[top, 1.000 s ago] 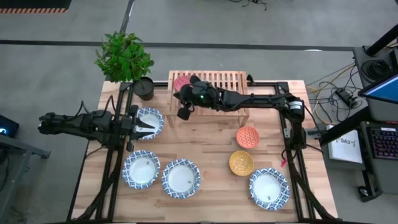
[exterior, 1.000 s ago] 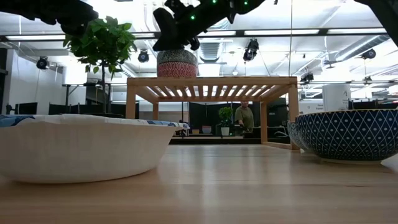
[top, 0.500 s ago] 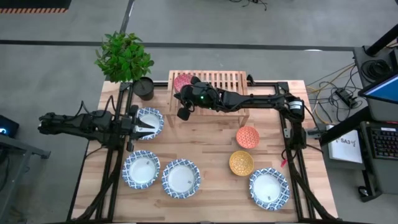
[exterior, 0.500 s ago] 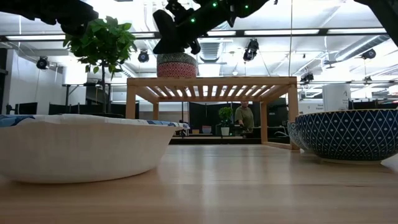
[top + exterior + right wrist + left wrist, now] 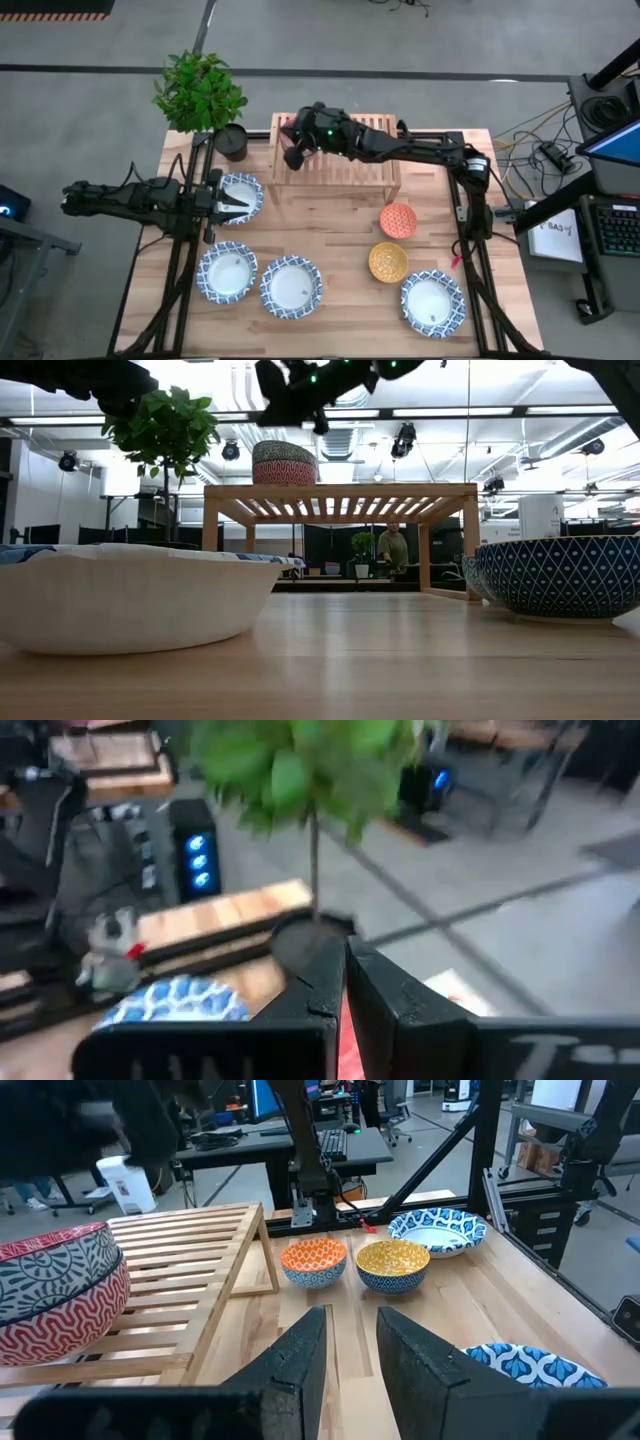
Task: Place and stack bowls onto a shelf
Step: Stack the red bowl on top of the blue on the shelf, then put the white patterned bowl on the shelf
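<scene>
While two small bowls are seen stacked on the shelf [image 5: 340, 495], a dark blue-grey bowl [image 5: 50, 1270] is nested in a pink bowl [image 5: 284, 470] at the shelf's 9 o'clock end, toward the counter's 12 o'clock edge. In the low view the stack is shown resting on the slatted top with nothing touching it. The right tool [image 5: 291, 150] is held above that end of the shelf, just over the stack and apart from it; in the right wrist view its fingers [image 5: 395, 1000] are seen fully closed, with no gap between them and nothing gripped.

An orange bowl [image 5: 398, 220] and a yellow bowl [image 5: 387, 262] are found side by side on the counter [image 5: 340, 230], at 4 o'clock from the shelf. A wide blue-rimmed bowl [image 5: 433, 303] lies near the counter's 5 o'clock corner. Two more wide bowls [image 5: 291, 286] are set beside each other near the 7 o'clock edge.

A fourth wide bowl [image 5: 248, 189] lies at 8 o'clock from the shelf. The left tool [image 5: 228, 207] is placed over this bowl's rim, its fingers [image 5: 300, 1355] parted, and nothing is held between them.

A potted plant [image 5: 205, 100] is placed at the counter's 11 o'clock corner, just beside the shelf. A person [image 5: 392, 547] is visible in the room beyond.
</scene>
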You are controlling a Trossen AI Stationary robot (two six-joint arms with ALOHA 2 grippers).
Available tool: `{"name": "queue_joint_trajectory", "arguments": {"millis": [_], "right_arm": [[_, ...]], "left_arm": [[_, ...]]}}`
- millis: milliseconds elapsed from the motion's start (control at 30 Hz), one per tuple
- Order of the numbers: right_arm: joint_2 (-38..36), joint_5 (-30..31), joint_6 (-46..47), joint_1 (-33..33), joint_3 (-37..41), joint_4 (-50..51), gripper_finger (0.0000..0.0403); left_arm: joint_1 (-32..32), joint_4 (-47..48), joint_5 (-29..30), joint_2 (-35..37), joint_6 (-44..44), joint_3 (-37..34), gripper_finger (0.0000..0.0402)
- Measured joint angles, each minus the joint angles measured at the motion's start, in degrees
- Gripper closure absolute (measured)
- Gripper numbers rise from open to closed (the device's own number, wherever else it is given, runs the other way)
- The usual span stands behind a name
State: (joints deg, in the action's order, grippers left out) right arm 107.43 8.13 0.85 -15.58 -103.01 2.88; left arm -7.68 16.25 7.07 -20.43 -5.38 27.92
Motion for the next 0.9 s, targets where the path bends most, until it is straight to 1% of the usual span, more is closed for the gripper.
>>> {"name": "queue_joint_trajectory", "arguments": {"millis": [67, 133, 267, 600, 800, 900], "right_arm": [[0.8, -3.6, 1.2, -0.6, 0.2, 0.0, 0.0394], [1.9, -5.2, 1.3, -0.8, 0.2, -0.4, 0.0394], [3.4, -5.1, 0.8, -0.7, 0.3, 0.1, 0.0394], [3.1, -5.0, 0.6, -0.7, 0.3, 0.8, 0.0394], [-0.3, -4.9, -2.1, 0.4, 0.4, 0.7, 0.0394], [-3.0, -4.9, -3.5, 1.9, 1.9, 0.6, 0.0394]], "left_arm": [[0.0, 0.0, 0.0, 0.0, -0.1, 0.0, 0.0327], [0.0, 0.0, 0.0, 0.0, -0.1, 0.0, 0.0327], [0.0, 0.0, 0.0, 0.0, -0.1, 0.0, 0.0327], [0.0, 0.0, 0.0, 0.0, -0.1, 0.0, 0.0327], [0.0, 0.2, 0.0, 0.0, -0.1, 0.0, 0.0327], [0.0, 0.2, 0.0, 0.0, -0.1, 0.0, 0.0327]]}}
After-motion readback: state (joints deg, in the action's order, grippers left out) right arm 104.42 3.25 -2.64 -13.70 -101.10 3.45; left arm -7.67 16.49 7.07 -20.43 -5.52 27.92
